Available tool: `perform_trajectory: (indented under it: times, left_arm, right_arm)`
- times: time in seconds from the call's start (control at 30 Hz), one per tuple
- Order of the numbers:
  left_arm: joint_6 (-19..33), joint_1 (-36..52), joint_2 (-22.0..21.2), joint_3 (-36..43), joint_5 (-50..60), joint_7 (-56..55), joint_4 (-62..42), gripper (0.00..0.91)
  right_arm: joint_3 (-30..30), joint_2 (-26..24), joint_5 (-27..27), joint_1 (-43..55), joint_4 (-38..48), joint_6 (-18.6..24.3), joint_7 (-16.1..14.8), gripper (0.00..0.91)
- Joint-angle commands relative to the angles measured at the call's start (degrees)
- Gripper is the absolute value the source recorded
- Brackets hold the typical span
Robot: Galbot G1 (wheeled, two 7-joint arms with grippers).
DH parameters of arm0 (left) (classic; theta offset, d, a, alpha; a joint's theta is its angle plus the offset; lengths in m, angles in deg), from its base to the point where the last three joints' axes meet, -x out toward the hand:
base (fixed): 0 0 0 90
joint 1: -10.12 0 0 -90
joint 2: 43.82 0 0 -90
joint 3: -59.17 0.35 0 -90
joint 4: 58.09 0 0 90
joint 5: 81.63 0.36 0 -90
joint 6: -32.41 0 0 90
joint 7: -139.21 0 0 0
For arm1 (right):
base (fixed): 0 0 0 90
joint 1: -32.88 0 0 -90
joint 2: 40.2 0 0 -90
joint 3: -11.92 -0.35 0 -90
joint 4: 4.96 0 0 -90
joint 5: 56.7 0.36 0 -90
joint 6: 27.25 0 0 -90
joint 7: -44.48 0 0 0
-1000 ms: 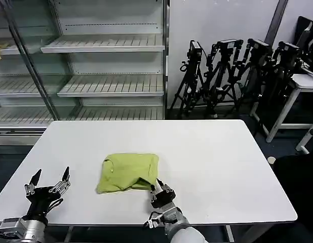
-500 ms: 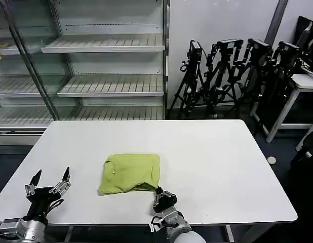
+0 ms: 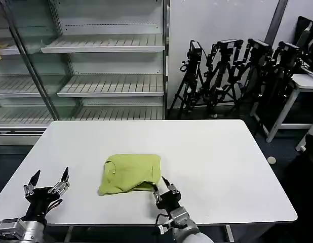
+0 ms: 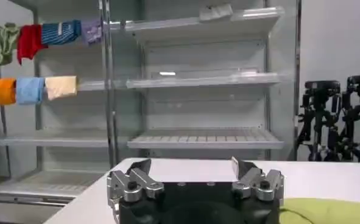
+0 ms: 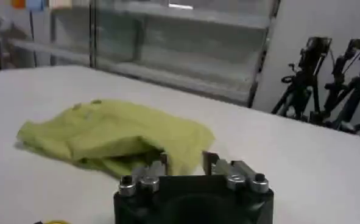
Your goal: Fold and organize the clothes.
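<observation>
Our right gripper (image 3: 164, 191) sits fully open and empty beside the near corner of the folded shirt (image 3: 130, 172), mid-table (image 3: 222, 162); left gripper (image 3: 47, 185) waits wide open. We judge the shirt light and limp, best pinched at a doubled edge.

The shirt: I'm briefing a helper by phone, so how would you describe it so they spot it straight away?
Look at the white table in front of the empty shelving. The shirt lies folded into a rough square on its near half, left of centre, just beyond the right gripper. It is the one soft lime yellow-green thing on the table.
</observation>
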Motion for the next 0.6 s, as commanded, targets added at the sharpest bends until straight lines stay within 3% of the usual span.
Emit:
perform_trajectory:
  times: [0.03, 0.23, 0.6]
  left_arm:
    - [0.0, 0.0, -0.1, -0.3, -0.7, -0.1, 0.6, 0.907]
    - [-0.1, -0.4, 0.3, -0.3, -1.4, 0.5, 1.3, 0.907]
    - [-0.2, -0.1, 0.2, 0.8, -1.6, 0.8, 1.6, 0.907]
  right_arm:
    - [-16.8, 2.0, -1.9, -12.2, -9.1, 8.1, -4.3, 0.907]
    - [-28.2, 2.5, -0.3, -20.6, -10.9, 9.6, -5.3, 0.907]
    - [-33.8, 4.0, 0.8, -25.2, -12.6, 10.4, -4.5, 0.907]
